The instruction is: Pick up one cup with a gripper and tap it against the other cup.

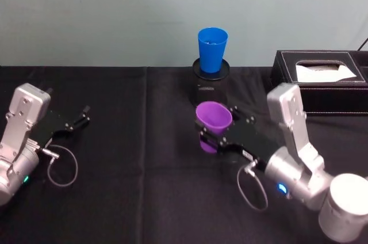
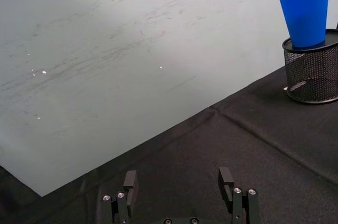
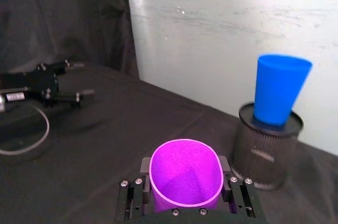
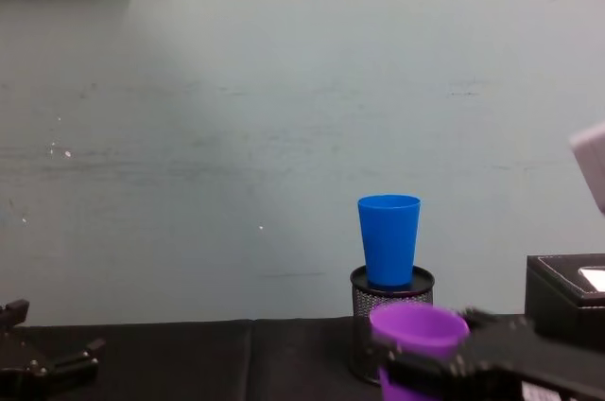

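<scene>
A black-clothed table carries a wire-mesh pot and, to its right, a black tissue box.

readable text: none showing
right gripper label: showing as a small white patch on its body, print too small to read

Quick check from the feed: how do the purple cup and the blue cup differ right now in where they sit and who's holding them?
The purple cup is clamped between the fingers of the right gripper, low over the black tablecloth; the blue cup stands free, seated on top of the black wire-mesh pot. The purple cup is nearer the robot and lower; the blue one is farther back, by the wall, and higher. Both are upright, mouth up, smooth handleless tapered tumblers.
</scene>
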`<action>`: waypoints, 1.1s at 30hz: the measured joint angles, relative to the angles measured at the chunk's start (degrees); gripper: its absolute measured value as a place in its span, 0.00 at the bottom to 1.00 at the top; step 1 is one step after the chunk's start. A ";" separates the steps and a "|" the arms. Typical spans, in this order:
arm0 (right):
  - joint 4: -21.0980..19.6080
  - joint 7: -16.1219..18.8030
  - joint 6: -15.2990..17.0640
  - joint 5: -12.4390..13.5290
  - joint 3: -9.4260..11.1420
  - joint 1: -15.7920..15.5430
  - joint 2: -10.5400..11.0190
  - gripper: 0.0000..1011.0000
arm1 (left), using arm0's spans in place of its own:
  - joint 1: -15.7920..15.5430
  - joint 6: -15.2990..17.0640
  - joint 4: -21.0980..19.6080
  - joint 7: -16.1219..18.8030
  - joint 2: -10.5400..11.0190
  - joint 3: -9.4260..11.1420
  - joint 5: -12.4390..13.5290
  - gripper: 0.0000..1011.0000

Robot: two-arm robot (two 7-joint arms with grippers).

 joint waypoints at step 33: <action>8.05 -1.76 -9.83 -5.00 3.84 -3.94 -5.52 0.72 | 0.00 0.00 0.00 0.00 0.00 0.00 0.00 0.99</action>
